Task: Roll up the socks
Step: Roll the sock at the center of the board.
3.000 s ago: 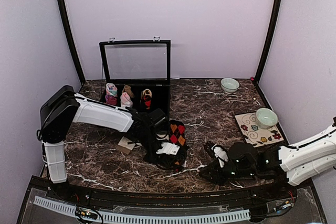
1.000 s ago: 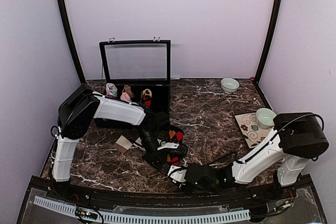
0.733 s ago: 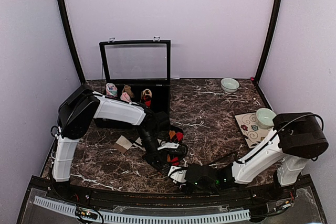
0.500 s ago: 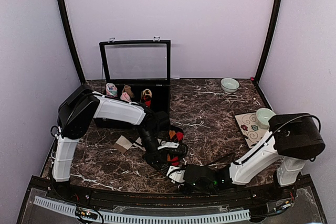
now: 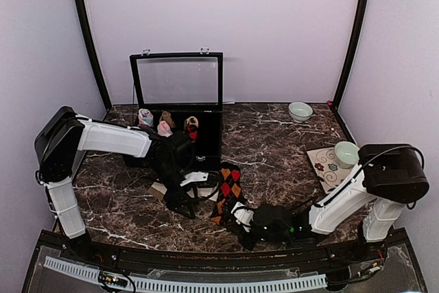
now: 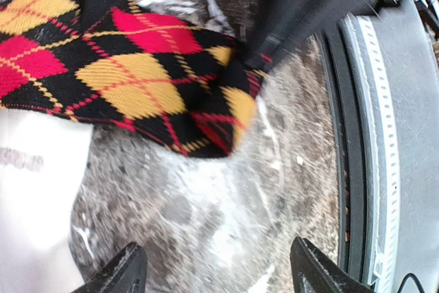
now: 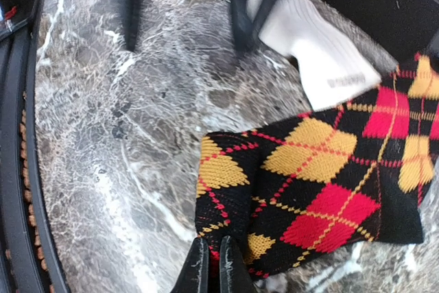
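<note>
Right, on your left the black box [image 5: 208,134] sits toward the back of the dark, white-veined marble table [image 5: 274,143], with its framed clear lid [image 5: 177,80] standing upright. Soft rolled sock bundles [image 5: 145,120] are tucked into its compartments: 1 pink-and-teal, 1 pale pink, 1 tan and 1 red-and-dark. I can't tell you which compartment each one fills.

Just in front of the box, the tan end of the cream sock lies on the stone. Your left gripper [image 6: 219,276] hangs low over the marble with its 2 fingers spread wide and nothing between them.

Next along is the rest of the cream sock [image 6: 34,190], ribbed and limp, lying flat in front of the box. The argyle sock [image 6: 137,80] touches it along 1 edge. That one is a black knit with red and orange-yellow diamonds, stretched toward the table's front middle.

Your right gripper [image 7: 212,269] has its 2 fingers pressed together. They are pinching the near end of the argyle sock, where the fabric bunches into a fold.

Further right, the far bowl [image 5: 300,110], round, pale and glossy, stands by the back wall. The near bowl [image 5: 348,154], much the same, rests on a square floral mat [image 5: 322,169] near the right edge.
</note>
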### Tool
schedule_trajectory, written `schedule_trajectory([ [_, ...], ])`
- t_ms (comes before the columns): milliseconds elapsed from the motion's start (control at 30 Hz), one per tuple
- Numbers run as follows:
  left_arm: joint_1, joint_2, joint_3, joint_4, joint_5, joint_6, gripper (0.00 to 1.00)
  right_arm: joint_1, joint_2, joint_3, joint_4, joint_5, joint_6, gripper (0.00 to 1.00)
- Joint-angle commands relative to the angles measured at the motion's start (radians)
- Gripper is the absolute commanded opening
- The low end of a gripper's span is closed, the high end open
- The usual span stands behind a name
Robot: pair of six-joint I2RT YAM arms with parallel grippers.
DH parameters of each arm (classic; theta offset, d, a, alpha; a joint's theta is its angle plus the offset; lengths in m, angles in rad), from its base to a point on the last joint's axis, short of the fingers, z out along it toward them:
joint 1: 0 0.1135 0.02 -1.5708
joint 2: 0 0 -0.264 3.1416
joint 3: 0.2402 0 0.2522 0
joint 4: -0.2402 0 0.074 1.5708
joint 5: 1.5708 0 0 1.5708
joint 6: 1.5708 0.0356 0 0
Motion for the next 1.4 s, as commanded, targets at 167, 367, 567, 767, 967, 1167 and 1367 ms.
schedule_trajectory([
  [167,-0.034,-0.143,-0.083,0.115,-0.021,0.046,0.7,-0.168,-0.02,-0.08,-0.177,-0.367,0.267,0.0],
  [367,-0.15,-0.165,-0.124,0.191,-0.132,0.113,0.68,-0.237,0.011,-0.06,-0.269,-0.509,0.365,0.0],
  [567,-0.214,-0.179,-0.157,0.336,-0.212,0.116,0.61,-0.299,0.078,-0.008,-0.341,-0.655,0.429,0.0],
  [767,-0.249,-0.179,-0.165,0.441,-0.276,0.113,0.55,-0.349,0.136,0.03,-0.363,-0.743,0.462,0.0],
  [967,-0.272,-0.161,-0.169,0.421,-0.281,0.174,0.5,-0.382,0.168,0.032,-0.352,-0.808,0.513,0.0],
  [1167,-0.285,-0.109,-0.177,0.441,-0.314,0.236,0.42,-0.394,0.187,0.032,-0.348,-0.839,0.556,0.0],
  [1367,-0.285,-0.071,-0.162,0.46,-0.332,0.246,0.37,-0.403,0.214,0.037,-0.341,-0.861,0.569,0.0],
])
